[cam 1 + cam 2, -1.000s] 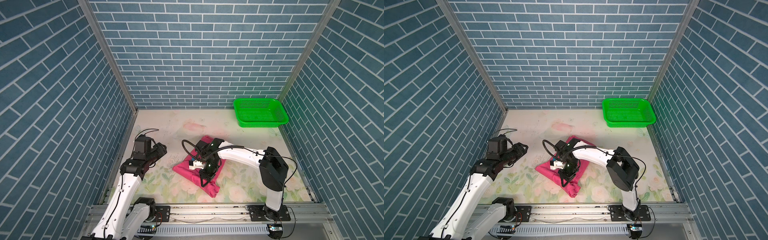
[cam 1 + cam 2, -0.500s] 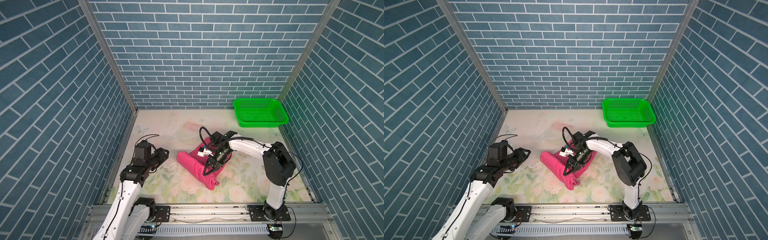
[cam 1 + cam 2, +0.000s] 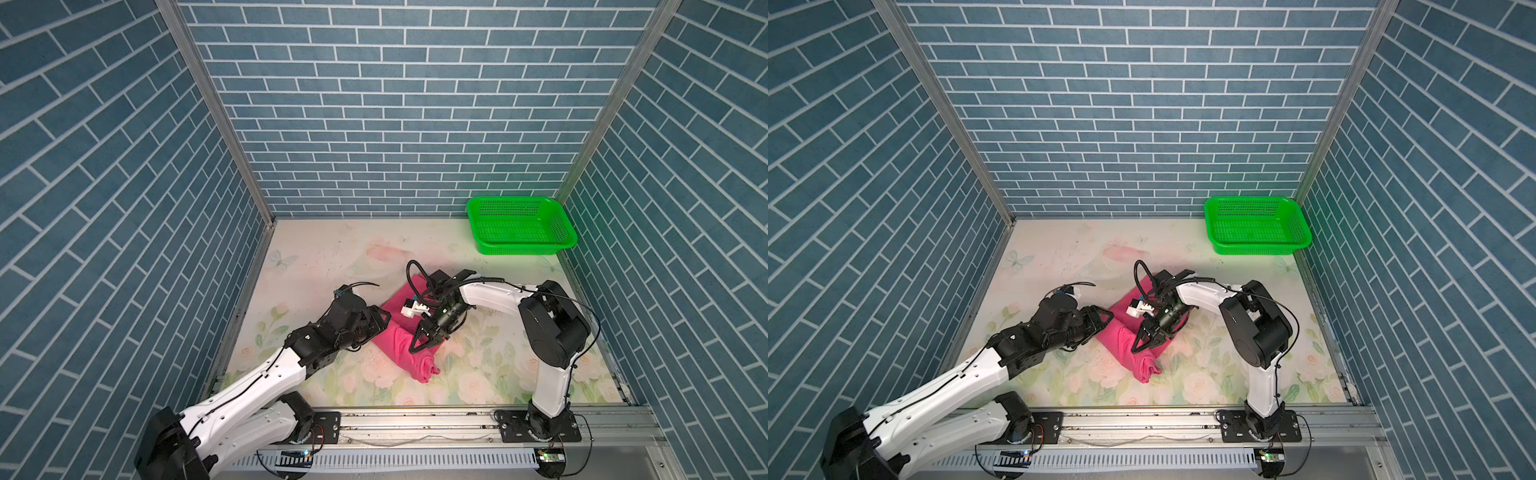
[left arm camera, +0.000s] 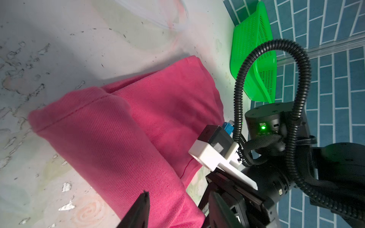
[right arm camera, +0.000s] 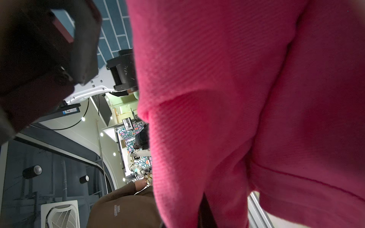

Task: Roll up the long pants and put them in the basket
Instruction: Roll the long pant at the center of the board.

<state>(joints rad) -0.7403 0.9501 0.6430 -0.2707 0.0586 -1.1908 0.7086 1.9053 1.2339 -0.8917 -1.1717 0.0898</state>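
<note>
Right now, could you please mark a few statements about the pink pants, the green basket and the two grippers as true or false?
1. The pants lie inside the basket. False: they lie bunched on the table, and the basket stands apart in the far corner.
2. Nothing is in the basket. True.
3. The right gripper is closed on the pants. True.
4. The left gripper is raised high, far from the pants. False: it is low, at the edge of the pants, with its jaws open.
</note>
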